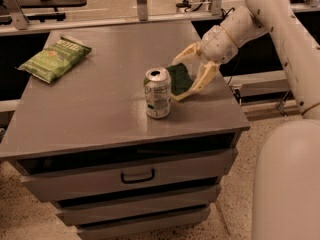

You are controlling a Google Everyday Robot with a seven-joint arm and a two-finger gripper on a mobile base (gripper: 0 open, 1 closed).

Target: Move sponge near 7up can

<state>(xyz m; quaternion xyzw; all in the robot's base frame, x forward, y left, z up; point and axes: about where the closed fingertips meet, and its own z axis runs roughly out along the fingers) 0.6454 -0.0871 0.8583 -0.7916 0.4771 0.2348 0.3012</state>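
Light-green crinkled chip bag [55, 59] lies on the grey metal bench [100, 119], at 10 o'clock from the can and well apart. Nothing stands between can and sponge. Small dark green curvy-edged sponge [179, 79] sits just beside the upright silver-white aluminium 7up can [158, 93], at its 2 o'clock. Cream two-finger end effector [176, 79] grips the sponge, its fingers part-spread on either edge.

A grey worktop [100, 109] tops a cabinet of drawers [175, 169] on speckled floor [235, 204], a pale rail [100, 21] running behind, the tool [174, 79] low over the worktop's right side.
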